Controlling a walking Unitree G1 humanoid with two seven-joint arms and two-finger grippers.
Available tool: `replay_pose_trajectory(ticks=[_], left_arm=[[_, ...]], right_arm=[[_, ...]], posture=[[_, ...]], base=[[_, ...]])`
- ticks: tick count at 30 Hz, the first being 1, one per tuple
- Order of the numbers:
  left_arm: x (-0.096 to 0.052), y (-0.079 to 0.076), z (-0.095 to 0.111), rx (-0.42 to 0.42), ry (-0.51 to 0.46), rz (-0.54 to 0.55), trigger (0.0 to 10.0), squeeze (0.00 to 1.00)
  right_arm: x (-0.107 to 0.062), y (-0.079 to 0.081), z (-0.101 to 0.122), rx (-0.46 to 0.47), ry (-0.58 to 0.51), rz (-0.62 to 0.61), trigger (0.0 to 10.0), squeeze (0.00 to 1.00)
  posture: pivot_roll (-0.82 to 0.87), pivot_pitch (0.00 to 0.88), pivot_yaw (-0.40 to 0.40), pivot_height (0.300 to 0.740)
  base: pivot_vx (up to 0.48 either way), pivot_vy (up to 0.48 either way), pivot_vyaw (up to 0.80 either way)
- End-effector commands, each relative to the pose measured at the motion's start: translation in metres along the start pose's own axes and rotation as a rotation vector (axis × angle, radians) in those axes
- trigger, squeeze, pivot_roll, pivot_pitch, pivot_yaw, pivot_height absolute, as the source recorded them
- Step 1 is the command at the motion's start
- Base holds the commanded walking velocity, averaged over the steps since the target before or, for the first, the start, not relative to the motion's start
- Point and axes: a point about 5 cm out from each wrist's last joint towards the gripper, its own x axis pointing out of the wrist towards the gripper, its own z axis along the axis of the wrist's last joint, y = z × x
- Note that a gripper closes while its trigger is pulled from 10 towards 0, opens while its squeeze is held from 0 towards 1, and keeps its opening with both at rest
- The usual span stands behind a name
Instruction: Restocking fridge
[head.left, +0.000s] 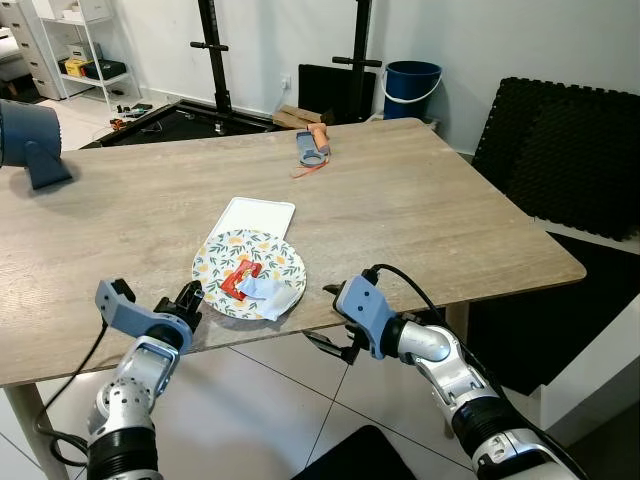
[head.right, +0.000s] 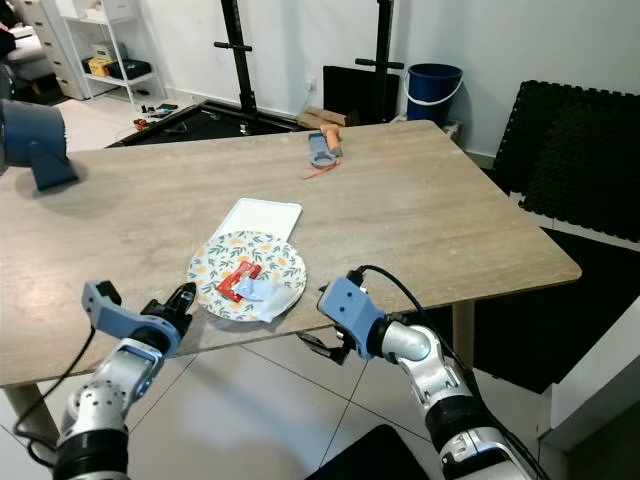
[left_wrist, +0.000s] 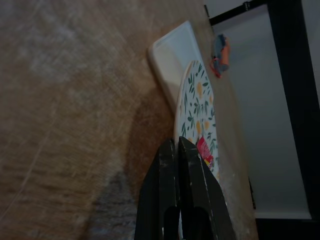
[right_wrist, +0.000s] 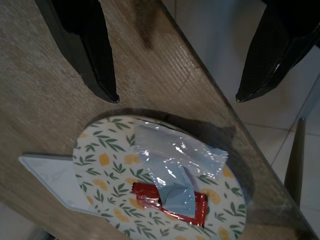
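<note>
A round plate (head.left: 222, 256) with a leaf-and-lemon pattern sits near the front edge of the wooden table (head.left: 420, 220), overlapping a white rectangular tray (head.left: 258, 213). On the plate lie a red wrapper (head.left: 240, 277) and two crinkled silvery packets (right_wrist: 175, 155), one across the other. My left gripper (head.left: 190, 298) is just above the tabletop at the plate's left edge; its fingers (left_wrist: 170, 160) are pressed together and hold the plate's rim. My right gripper (right_wrist: 176, 97) is open wide at the table's front edge, just right of the plate. One finger is over the wood, the other over the floor.
A blue-grey device (head.left: 30, 140) stands at the table's far left, and an orange and blue tool (head.left: 313, 146) lies at the back. Beyond are a black stand (head.left: 215, 60), a blue bucket (head.left: 410, 80) and shelves (head.left: 85, 45). Black foam mats (head.left: 570, 150) lie to the right. Tiled floor runs under the table.
</note>
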Motion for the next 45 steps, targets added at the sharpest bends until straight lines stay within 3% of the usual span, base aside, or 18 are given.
replay_pose_trajectory(ticks=[1,5,13,18,21,35,42,45], left_arm=[[-0.001,0.002,-0.004,-0.078,-0.037,0.005,10.0,0.0],[-0.001,0.003,-0.014,-0.13,-0.042,0.002,10.0,0.0],[0.001,-0.001,-0.023,-0.154,-0.029,-0.005,10.0,0.0],[0.003,-0.005,-0.026,-0.163,-0.019,-0.022,10.0,0.0],[0.004,-0.011,-0.031,-0.166,0.013,-0.046,10.0,0.0],[0.002,-0.024,-0.043,-0.194,0.062,-0.095,10.0,0.0],[0.002,-0.028,-0.044,-0.206,0.067,-0.109,10.0,0.0],[0.0,-0.036,-0.048,-0.227,0.085,-0.132,10.0,0.0]], right_arm=[[0.0,0.002,0.0,-0.034,0.001,-0.006,10.0,0.0],[0.002,0.001,0.002,-0.058,0.005,-0.029,10.0,0.0],[0.003,-0.003,0.006,-0.093,0.002,-0.065,10.0,0.0],[0.003,-0.009,0.01,-0.158,0.001,-0.112,10.0,0.0],[0.007,-0.009,0.016,-0.244,-0.008,-0.131,10.0,0.0],[0.011,-0.009,0.021,-0.322,-0.02,-0.131,10.0,0.0],[0.011,-0.008,0.018,-0.38,0.0,-0.131,10.0,0.0],[0.009,-0.014,0.02,-0.435,0.006,-0.176,10.0,0.0]], posture=[[0.01,0.062,0.033,0.74],[0.01,0.064,0.033,0.74],[0.01,0.067,0.032,0.74],[0.01,0.067,0.032,0.74],[0.0,0.067,0.037,0.74],[0.01,0.071,0.037,0.74],[0.0,0.071,0.035,0.74],[0.0,0.071,0.035,0.74]], base=[[0.0,0.0,0.0],[0.0,0.0,0.0],[0.0,0.0,0.0],[0.0,0.0,0.0],[0.0,0.0,0.0],[0.0,0.0,0.0],[0.0,0.0,0.0],[0.0,0.0,0.0]])
